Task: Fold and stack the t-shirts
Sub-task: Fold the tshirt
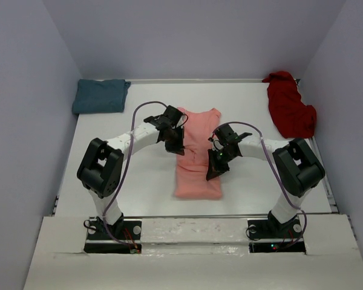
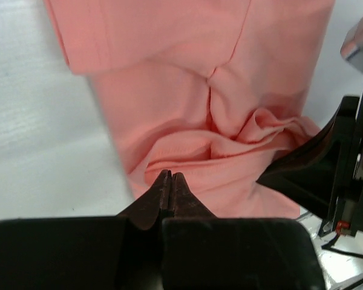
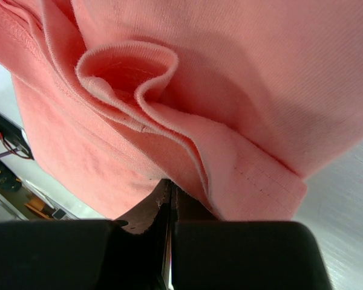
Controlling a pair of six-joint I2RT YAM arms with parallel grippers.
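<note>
Salmon t-shirt (image 1: 196,178) centre; teal t-shirt (image 1: 100,95) far-left; dark red t-shirt (image 1: 289,112) far-right.

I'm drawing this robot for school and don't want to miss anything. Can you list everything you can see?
pink t-shirt: one, salmon-pink, middle of the table, folded into a long strip and bunched where it is pinched
teal t-shirt: one, blue-green, far left corner, folded flat
dark red t-shirt: one, dark red, far right corner, crumpled in a heap
table: one, white, under all three shirts
walls: pale lilac-grey, around the left, far and right sides
left arm: one, white with black joints, based at the near edge
right arm: one, same colours, beside it
left gripper: one, black, shut and empty just above the pink t-shirt's left part
right gripper: one, black, shut on its right edge
</note>
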